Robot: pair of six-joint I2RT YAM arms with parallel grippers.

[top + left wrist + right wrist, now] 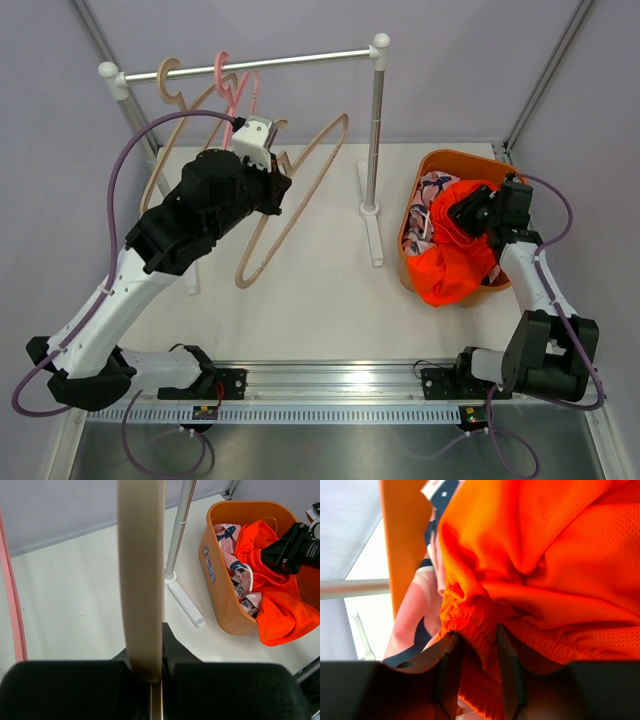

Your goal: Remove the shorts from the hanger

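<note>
The bright orange shorts (450, 268) hang over the front rim of an orange basket (447, 157), with the pink patterned shorts (428, 195) beside them inside. My right gripper (464, 213) is opening around the orange waistband (470, 615) above the basket. The patterned shorts (415, 612) show to its left. My left gripper (272, 172) is shut on a bare beige hanger (312, 180), which tilts down below the rail. In the left wrist view the hanger (141, 570) runs up from my jaws. The navy shorts are out of view.
A clothes rack with a rail (250, 65) stands at the back; its right pole (375, 130) and foot (372, 235) lie between hanger and basket. A bare pink hanger (232, 85) and another beige one (172, 90) hang on the rail.
</note>
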